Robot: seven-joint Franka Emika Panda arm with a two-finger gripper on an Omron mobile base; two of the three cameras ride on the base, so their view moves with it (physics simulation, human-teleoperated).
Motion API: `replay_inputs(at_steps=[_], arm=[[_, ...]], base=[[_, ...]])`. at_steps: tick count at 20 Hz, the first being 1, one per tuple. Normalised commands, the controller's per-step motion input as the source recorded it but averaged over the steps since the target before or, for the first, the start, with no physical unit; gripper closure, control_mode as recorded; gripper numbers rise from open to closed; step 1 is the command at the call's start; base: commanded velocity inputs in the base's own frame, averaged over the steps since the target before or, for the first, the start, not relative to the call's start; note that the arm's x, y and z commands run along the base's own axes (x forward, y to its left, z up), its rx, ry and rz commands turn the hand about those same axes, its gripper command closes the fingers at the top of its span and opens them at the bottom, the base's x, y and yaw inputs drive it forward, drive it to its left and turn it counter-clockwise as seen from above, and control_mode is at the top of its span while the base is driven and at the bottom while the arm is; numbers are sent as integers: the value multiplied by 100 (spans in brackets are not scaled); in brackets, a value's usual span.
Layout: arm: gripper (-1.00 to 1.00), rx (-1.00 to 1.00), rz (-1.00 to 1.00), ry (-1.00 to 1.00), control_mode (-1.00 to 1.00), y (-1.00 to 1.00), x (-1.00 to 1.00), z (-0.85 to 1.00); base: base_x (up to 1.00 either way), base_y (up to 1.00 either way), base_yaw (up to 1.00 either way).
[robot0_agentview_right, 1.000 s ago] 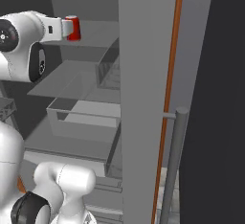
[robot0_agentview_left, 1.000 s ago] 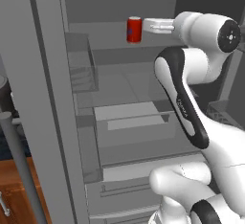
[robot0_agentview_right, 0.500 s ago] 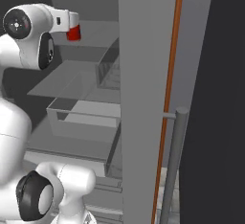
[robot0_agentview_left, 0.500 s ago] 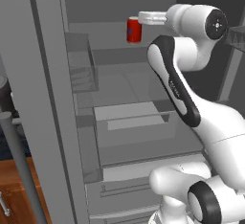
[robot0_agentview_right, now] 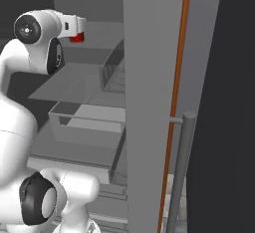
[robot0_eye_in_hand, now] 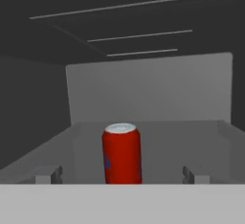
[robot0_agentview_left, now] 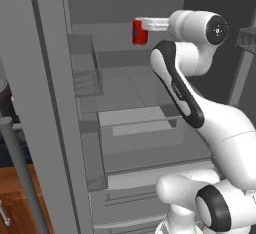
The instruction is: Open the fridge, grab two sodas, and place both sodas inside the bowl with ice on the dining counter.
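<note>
The fridge [robot0_agentview_left: 45, 103] stands open, and its inner shelves show. One soda, a red can with a silver top [robot0_agentview_left: 140, 32], is upright on an upper shelf. My gripper [robot0_agentview_left: 143, 25] reaches in level from the right, open, with its tips at the can's upper part. In the hand view the can [robot0_eye_in_hand: 122, 153] stands centred just ahead, between the two fingertips [robot0_eye_in_hand: 48, 175], untouched. In the right base view the hand [robot0_agentview_right: 79, 25] covers most of the can [robot0_agentview_right: 76, 38]. The bowl and the dining counter are out of view.
A clear door bin [robot0_agentview_left: 85, 70] hangs on the left door. Below the can's shelf lie a glass shelf [robot0_agentview_left: 125, 85] and a crisper drawer [robot0_agentview_left: 137, 128]. The right door [robot0_agentview_right: 147, 102] and its bar handle [robot0_agentview_right: 180, 167] stand close by. Brown wood cabinetry [robot0_agentview_left: 15, 198] is at lower left.
The hand has slid left toward the red can and risen slightly, and the elbow has swung up. The can has not moved. The jaws stay open.
</note>
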Motion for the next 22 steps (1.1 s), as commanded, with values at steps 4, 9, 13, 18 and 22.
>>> replay_inputs(at_steps=[4,9,13,18,22], arm=[[-100,0,0,0,-100,0,27,-9],[-100,0,0,0,-100,0,32,-14],[-100,0,0,0,-100,1,26,-15],[-100,0,0,0,-100,3,22,-10],[-100,0,0,0,-100,5,22,-3]], base=[[0,0,0],[0,0,0],[0,0,0],[0,0,0],[0,0,0]])
